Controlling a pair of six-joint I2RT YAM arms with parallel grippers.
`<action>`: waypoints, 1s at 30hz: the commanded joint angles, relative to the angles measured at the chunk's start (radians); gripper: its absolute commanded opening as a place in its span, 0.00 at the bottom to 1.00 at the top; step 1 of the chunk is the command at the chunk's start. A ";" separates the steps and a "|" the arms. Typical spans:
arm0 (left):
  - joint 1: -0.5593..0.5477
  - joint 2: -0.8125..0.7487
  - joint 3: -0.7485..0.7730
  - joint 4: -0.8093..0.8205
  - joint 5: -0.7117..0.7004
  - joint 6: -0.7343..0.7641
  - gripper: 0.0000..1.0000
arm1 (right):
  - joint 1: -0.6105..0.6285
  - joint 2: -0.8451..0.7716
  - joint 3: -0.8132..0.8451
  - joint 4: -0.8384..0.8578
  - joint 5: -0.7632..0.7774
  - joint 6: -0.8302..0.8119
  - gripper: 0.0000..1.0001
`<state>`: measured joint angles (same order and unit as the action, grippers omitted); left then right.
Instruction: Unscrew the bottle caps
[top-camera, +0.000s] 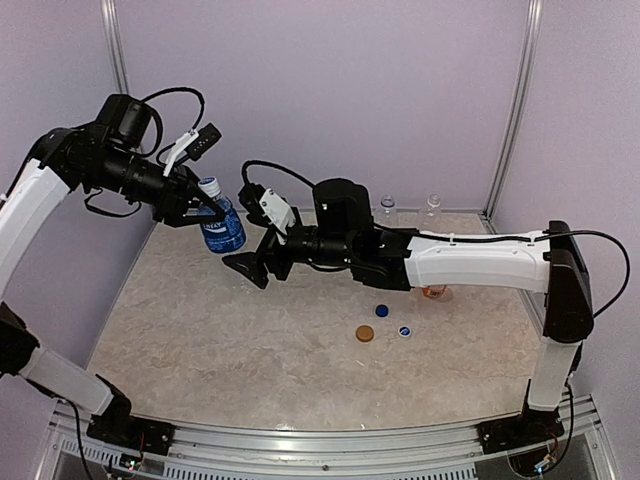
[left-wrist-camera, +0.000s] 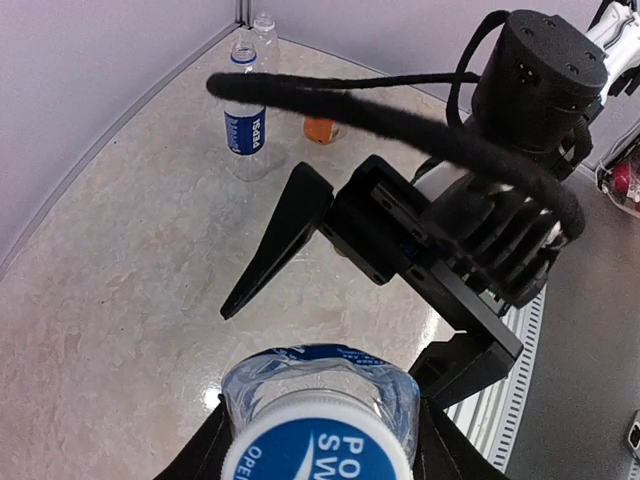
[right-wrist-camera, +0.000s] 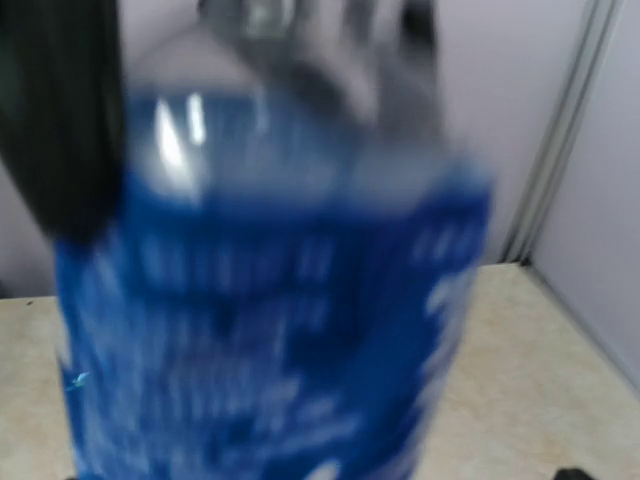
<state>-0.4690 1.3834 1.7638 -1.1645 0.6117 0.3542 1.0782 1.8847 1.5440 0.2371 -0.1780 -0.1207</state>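
Caps (top-camera: 365, 333): three loose; left hand (top-camera: 206, 211) grips one of four bottles (top-camera: 224, 232), right hand (top-camera: 248, 245) gapes.

Worktop (top-camera: 250, 340): beige, marbled, flat. Three loose caps lie right of centre, close together but not touching: orange-brown cap (top-camera: 365, 333), blue cap (top-camera: 382, 310) just behind it, white-rimmed blue cap (top-camera: 404, 331) to the right. Two bottles stand upright at the back-right corner: labelled bottle (top-camera: 388, 210) with a dark blue band, uncapped, and plain clear bottle (top-camera: 433, 206) beside it. Short orange bottle (top-camera: 436, 292) stands between the corner pair and the caps, mostly hidden in the top view.
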 joint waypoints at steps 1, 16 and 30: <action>-0.007 -0.029 0.066 -0.052 -0.002 -0.026 0.34 | 0.010 0.041 0.003 0.064 -0.039 0.057 0.99; -0.003 -0.031 0.152 -0.040 0.006 -0.126 0.79 | 0.011 0.010 -0.033 0.117 -0.067 0.112 0.48; -0.001 -0.186 0.162 0.014 -0.161 -0.073 0.99 | 0.085 -0.020 -0.033 0.434 0.124 0.332 0.43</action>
<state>-0.4683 1.3109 1.9762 -1.2098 0.4946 0.2279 1.1240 1.8889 1.4731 0.5499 -0.1017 0.1520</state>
